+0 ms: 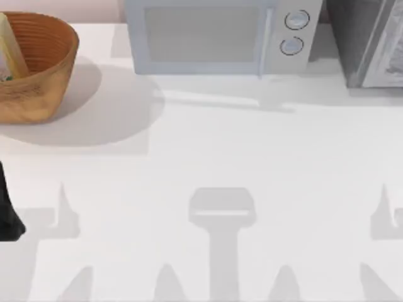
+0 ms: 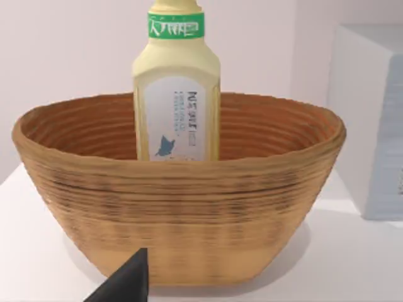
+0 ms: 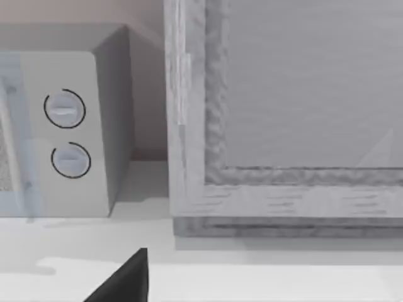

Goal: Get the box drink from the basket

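- Across the white desk (image 1: 208, 163), going from the biggest thing down: a microwave (image 1: 214, 34) sits at about twelve o'clock along the back edge, and a grey cabinet-like unit (image 1: 371, 41) at about two o'clock beside it.
- Up at ten o'clock sits the basket (image 1: 38, 66), close to the desk's left edge. Its rim is thick and its wall rises high around what it holds.
- Inside it stands the box drink (image 2: 177, 88), upright, its body rising well above the rim in the left wrist view, its base hidden down in the bowl.
- Risks, as I judge them: a low, level approach would meet the wicker wall first and shove the light basket toward the edge. A grip taken high on the tall carton could tip it against the rim. Lifting before the base clears the rim could drag the basket up with it.
- Left arm: a dark part shows at nine o'clock at the desk's left edge, and its wrist camera faces the basket side-on from nearby. One dark fingertip (image 2: 126, 283) of the left gripper shows; whether that gripper is open or closed I cannot tell.
- Right arm: parked toward the right side, its camera facing the microwave and cabinet. One fingertip (image 3: 123, 280) of the right gripper shows, and I cannot tell its state either.
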{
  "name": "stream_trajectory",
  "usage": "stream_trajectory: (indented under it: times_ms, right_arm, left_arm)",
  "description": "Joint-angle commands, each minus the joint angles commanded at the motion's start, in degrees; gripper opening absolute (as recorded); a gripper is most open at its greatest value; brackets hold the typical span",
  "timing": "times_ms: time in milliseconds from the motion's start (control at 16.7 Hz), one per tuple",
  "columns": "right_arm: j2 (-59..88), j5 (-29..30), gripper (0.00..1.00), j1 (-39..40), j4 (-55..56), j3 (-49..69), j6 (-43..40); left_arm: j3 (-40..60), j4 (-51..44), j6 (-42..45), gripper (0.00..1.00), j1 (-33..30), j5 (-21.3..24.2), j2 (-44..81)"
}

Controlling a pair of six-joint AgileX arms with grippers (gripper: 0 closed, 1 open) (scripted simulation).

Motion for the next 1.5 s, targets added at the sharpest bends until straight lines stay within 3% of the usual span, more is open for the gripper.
stream_trajectory:
  times_ms: [240, 540, 1500]
  right_arm:
    - [0.0, 0.0, 1.00, 0.0, 0.0, 0.0, 0.0]
    - [0.0, 0.0, 1.00, 0.0, 0.0, 0.0, 0.0]
    - [0.0, 0.0, 1.00, 0.0, 0.0, 0.0, 0.0]
  left_arm:
    - [0.3, 0.9, 0.1, 1.00, 0.1, 0.2, 1.7]
    - [4.7, 9.2, 0.4, 1.00, 1.0, 1.8, 15.8]
    - [34.2, 61.1, 0.2, 1.00, 7.6, 9.1, 94.6]
